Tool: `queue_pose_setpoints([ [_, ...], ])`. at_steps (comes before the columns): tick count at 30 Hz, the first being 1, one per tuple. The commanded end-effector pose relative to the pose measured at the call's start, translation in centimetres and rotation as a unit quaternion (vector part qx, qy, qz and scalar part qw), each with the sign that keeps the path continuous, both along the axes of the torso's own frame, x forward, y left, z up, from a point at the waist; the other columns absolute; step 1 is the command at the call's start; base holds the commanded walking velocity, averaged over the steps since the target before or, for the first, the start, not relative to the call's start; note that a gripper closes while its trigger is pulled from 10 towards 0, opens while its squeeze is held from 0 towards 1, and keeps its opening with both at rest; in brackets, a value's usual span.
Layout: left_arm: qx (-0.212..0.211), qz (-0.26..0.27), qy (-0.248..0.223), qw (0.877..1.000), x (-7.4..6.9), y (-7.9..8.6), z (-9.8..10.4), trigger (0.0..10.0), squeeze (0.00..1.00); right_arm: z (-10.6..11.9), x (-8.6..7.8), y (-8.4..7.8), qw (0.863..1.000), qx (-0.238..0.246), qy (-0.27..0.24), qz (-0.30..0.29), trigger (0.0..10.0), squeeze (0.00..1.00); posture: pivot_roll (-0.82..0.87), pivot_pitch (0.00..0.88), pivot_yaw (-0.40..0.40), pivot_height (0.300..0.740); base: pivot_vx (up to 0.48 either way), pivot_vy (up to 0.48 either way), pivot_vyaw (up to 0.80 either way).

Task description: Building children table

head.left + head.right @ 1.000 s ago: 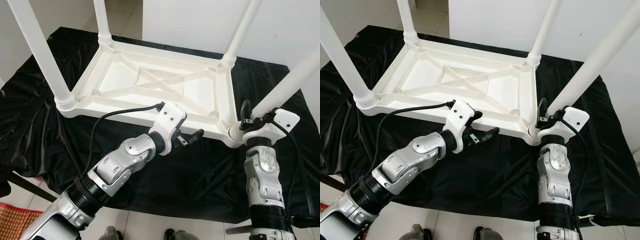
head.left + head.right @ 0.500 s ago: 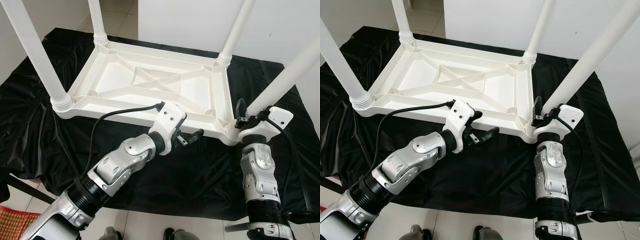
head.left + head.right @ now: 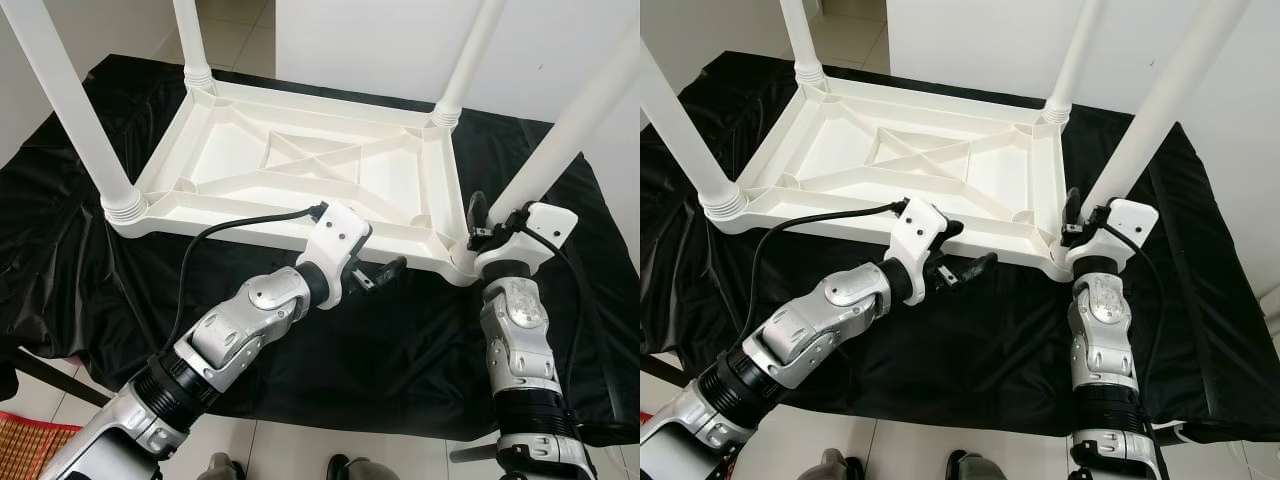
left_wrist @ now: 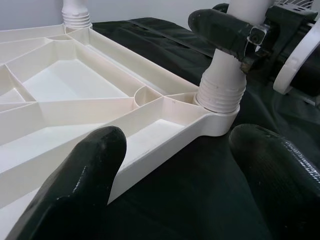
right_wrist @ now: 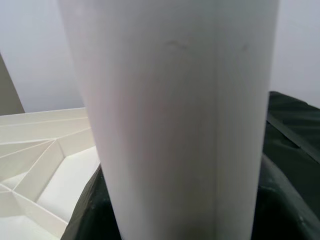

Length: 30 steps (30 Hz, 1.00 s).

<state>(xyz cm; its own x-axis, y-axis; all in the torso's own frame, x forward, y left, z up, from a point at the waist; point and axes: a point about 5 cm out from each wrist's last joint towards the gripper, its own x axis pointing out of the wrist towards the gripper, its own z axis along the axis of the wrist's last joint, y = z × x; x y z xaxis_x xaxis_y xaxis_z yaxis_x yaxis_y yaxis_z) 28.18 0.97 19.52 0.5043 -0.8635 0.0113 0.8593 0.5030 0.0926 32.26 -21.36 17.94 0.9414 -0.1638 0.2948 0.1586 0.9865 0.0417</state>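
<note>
Near-right leg (image 3: 560,140) now steeper, right hand (image 3: 478,226) clenched round it; left hand (image 3: 382,273) released beside tabletop (image 3: 300,165) near edge.

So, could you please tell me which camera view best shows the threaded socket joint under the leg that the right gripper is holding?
The left wrist view: the ribbed collar sits close and unobstructed in the tabletop corner, the right gripper above. The eye views show it small, partly behind the gripper; the right wrist view shows the leg.

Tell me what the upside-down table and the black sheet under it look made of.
Table top: looks like moulded white plastic, semi-gloss, with cast ribs and threaded leg collars. Black sheet: likely thin plastic film or glossy fabric; it wrinkles and shines. The right gripper is clamped on the near leg.
</note>
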Motion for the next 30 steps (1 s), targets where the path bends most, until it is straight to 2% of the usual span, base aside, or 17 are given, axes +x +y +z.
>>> queue_pose_setpoints([
  [1,0.012,-0.128,0.004,0.992,-1.3,-0.46,-0.21,10.0,0.0,-5.8,-0.47,0.02,0.988,0.042,0.146,0.004,10.0,0.0,0.03,0.189,-0.007,0.74,0.0,0.0,0.0],
  [3,0.012,-0.127,0.004,0.992,-1.33,-0.42,-0.21,10.0,0.0,-5.67,-0.42,0.01,0.988,0.053,0.144,0.004,10.0,0.0,0.03,0.191,-0.005,0.74,0.0,0.0,0.0],
  [13,0.01,-0.126,0.004,0.992,-1.29,-0.41,-0.15,10.0,0.0,-5.57,-0.59,0.02,0.989,0.023,0.145,0.003,10.0,0.0,0.03,0.194,-0.008,0.74,0.0,0.0,0.0],
  [30,0.01,-0.127,0.006,0.992,-1.33,-0.46,-0.23,10.0,0.0,-5.82,-1.23,0.19,0.989,0.031,0.141,-0.026,10.0,0.0,0.03,0.189,-0.009,0.74,0.0,0.0,0.0],
])
